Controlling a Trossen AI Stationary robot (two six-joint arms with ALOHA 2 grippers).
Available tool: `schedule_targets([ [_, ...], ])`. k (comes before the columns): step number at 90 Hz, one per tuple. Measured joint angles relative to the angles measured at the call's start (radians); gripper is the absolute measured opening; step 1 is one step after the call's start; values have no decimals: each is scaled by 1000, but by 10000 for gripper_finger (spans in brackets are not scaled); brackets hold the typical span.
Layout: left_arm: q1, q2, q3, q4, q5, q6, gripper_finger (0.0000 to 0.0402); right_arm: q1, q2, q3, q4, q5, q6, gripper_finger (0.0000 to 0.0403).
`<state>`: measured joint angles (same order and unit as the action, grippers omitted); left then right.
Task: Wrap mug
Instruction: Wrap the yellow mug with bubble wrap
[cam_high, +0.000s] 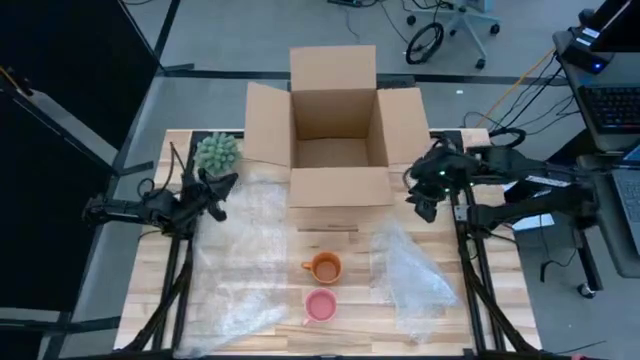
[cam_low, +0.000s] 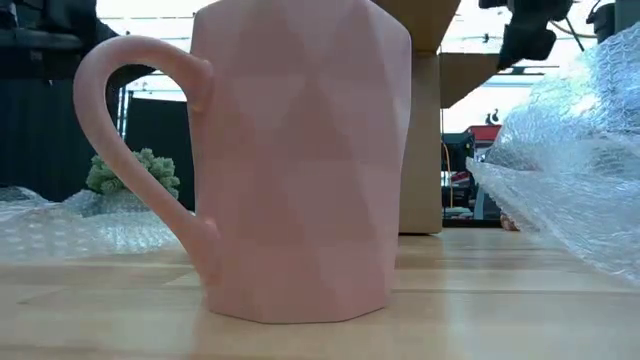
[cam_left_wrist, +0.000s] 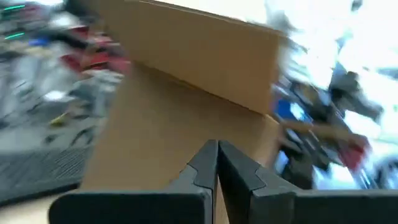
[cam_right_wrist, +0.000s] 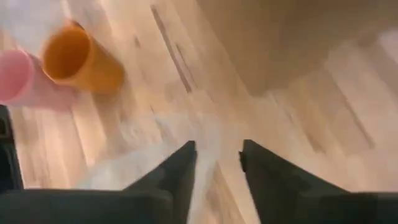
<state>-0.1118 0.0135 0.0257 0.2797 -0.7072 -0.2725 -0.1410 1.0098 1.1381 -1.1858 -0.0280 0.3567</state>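
Note:
A pink mug stands upright on the table near its front edge, and it fills the low view. Just behind it stands an orange mug. A crumpled bubble wrap sheet lies left of the mugs and another lies to their right. My left gripper hovers over the left sheet's far corner; its fingers are shut with nothing between them and point at the cardboard box. My right gripper hangs open above the right sheet's far end, and both mugs show beyond it.
An open cardboard box stands at the table's far middle between the two arms. A green spiky plant sits at the far left corner. Bare wood shows between the box and the mugs.

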Motion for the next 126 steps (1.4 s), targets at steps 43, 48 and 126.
schedule_targets([
  [43,-1,13,0,-15,312,16,0,128,19,-47,-92,-45,310,237],
  [48,-1,13,0,-11,312,19,0,176,18,-55,-87,-23,363,233],
  [126,-2,13,-1,36,345,25,0,576,27,-267,461,6,761,224],
])
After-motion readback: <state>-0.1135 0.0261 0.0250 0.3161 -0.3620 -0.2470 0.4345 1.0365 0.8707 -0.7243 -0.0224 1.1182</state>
